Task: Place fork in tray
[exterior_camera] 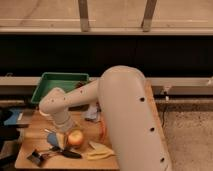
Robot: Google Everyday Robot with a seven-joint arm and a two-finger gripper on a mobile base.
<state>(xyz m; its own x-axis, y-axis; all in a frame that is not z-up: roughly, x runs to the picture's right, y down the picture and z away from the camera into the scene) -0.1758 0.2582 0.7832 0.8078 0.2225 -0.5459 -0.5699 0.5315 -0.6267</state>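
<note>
The green tray [56,84] stands at the back left of the wooden table, partly behind my white arm. My gripper [59,139] hangs below the wrist, low over the table's front left, just left of a red-yellow apple [75,138]. A thin pale sliver [48,131] next to the gripper may be the fork; I cannot tell if it is held. The gripper's end is hidden among the items.
A black-handled utensil [52,154] lies at the front left. A yellow banana [98,150] lies right of it. An orange object [102,131] sits beside the arm. The wooden table [30,145] ends at the front and left edges.
</note>
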